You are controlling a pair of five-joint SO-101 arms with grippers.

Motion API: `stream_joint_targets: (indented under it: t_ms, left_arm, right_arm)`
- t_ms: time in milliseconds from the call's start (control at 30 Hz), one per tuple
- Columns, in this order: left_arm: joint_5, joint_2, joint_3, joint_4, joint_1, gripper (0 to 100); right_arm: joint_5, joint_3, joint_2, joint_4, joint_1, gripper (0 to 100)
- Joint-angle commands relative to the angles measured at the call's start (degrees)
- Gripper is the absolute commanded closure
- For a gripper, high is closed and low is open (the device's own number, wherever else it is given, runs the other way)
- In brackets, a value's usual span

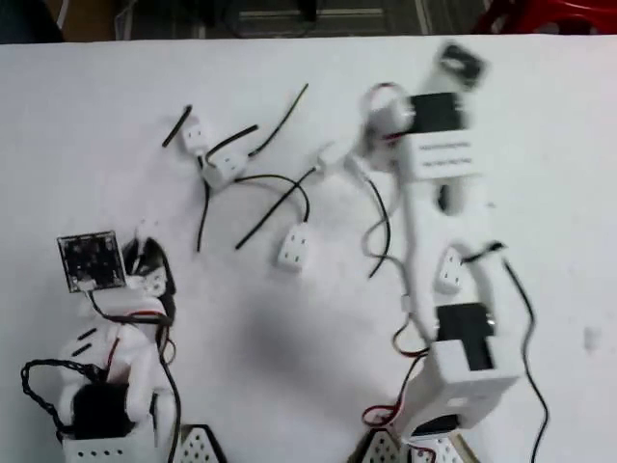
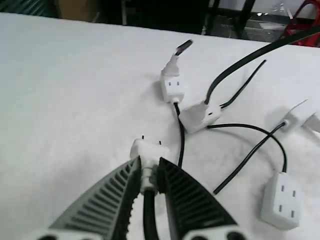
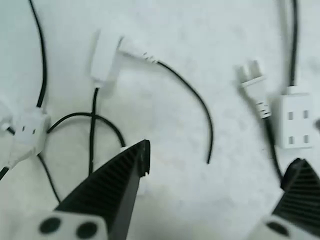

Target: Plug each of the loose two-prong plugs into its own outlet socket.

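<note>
White moulded plug (image 2: 145,150): light, rigid, smooth; thin prongs would bend, I judge. My left hand (image 2: 149,167) pinches its neck, near the left edge of the bench (image 2: 60,100); the body offers firmer purchase. Right hand (image 3: 222,157) spread, second plug (image 3: 252,80) lying near.

My left fingers (image 2: 185,195) hide the back of the plug (image 2: 146,150). That white bit (image 2: 314,122) is cut off at the edge, can't tell what it is.

On the desk (image 1: 87,125), the first socket (image 1: 196,135) and second socket (image 1: 228,166) lie near each other upper left of centre, the third socket (image 1: 294,246) mid-frame below them, the fourth socket (image 1: 449,270) further right, and a plug (image 1: 154,282) at lower left.
</note>
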Motion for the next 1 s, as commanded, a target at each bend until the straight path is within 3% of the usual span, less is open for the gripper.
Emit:
stream_joint_targets:
  t_ms: [0, 200, 500, 600, 967]
  left_arm:
    - [-0.44, 2.51, -6.59, 0.18, 4.62, 98]
    - [-0.44, 28.18, -26.11, 3.43, 7.25, 98]
    - [-0.70, 73.45, -77.63, 36.31, 21.05, 98]
    - [-0.44, 84.44, -91.78, 43.69, 25.45, 98]
    - [3.34, 106.86, -97.32, 43.43, 32.31, 98]
  right_arm:
    - [5.63, -1.05, -3.12, 2.24, 8.22, 59.4]
    - [14.95, 9.41, -3.12, 2.15, 17.36, 59.4]
    - [25.93, 28.04, -3.12, -1.80, 24.92, 59.4]
    - [29.45, 34.90, -3.12, -5.05, 27.74, 59.4]
    - [40.35, 53.10, -3.12, -14.46, 36.00, 59.4]
